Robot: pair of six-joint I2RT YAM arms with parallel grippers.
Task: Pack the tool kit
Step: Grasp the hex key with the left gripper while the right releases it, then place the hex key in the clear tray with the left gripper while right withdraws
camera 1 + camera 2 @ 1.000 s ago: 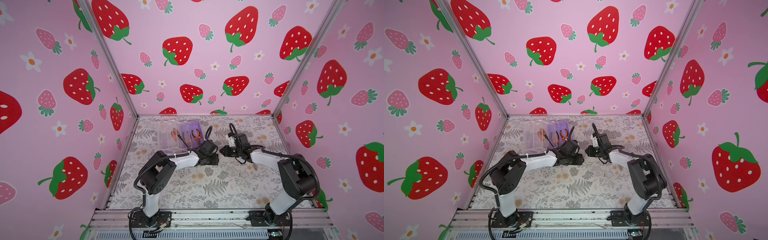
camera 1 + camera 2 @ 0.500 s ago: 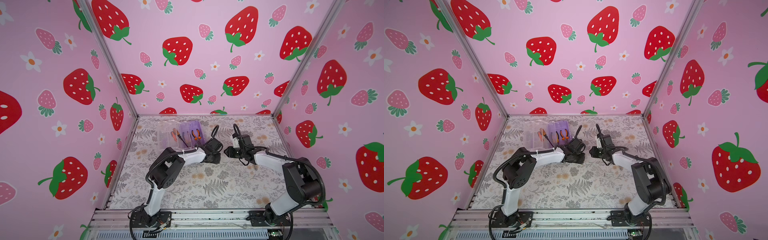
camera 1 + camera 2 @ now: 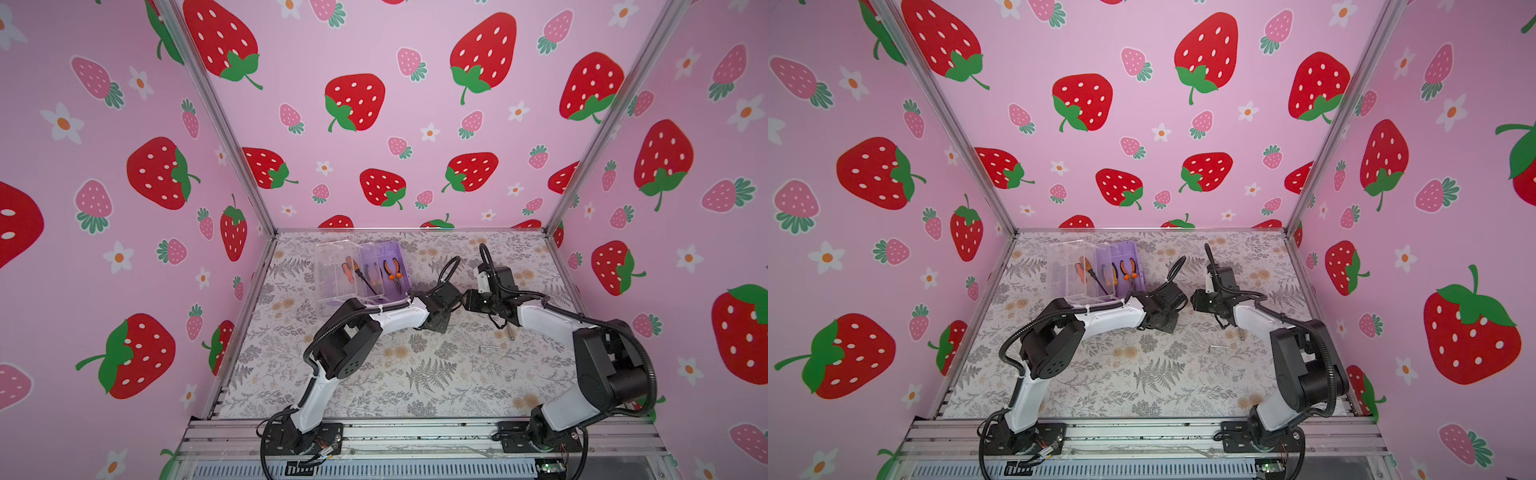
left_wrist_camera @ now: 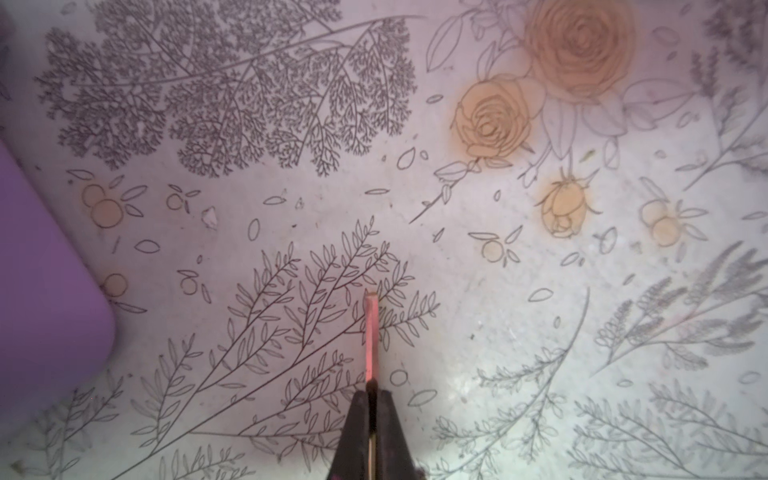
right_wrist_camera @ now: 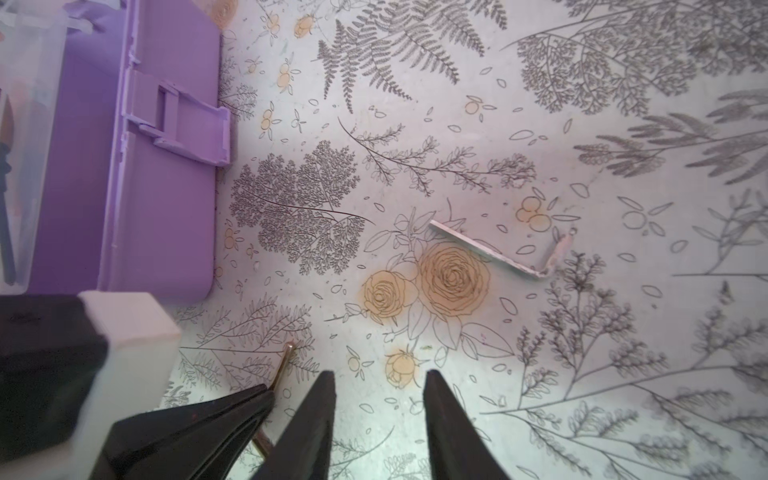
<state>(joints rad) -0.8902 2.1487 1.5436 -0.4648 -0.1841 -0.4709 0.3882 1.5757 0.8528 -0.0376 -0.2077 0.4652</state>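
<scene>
Lilac tool kit (image 3: 388,266) lies open at the far left of the surface (image 3: 415,374), and my left pincer (image 4: 371,395) is clamped on a thin metal bar (image 4: 371,332).

Both pincers meet mid-surface, just right of the kit's near end. My right pincer (image 5: 380,374) stands apart with nothing between its tips, close beside the left one. I judge the bar is the next thing to go in. My worry is the hold: only the very tips pinch the bar partway along, so it may swivel or slide out as I swing it left and far toward the case. The right pincer is near enough to knock it if I pull away carelessly. The clear lid (image 3: 332,270) is swung open on the kit's left side, and a low approach could catch the lilac rim. An L-shaped hex key (image 5: 486,251) waits on the surface, nearer and to the right.
</scene>
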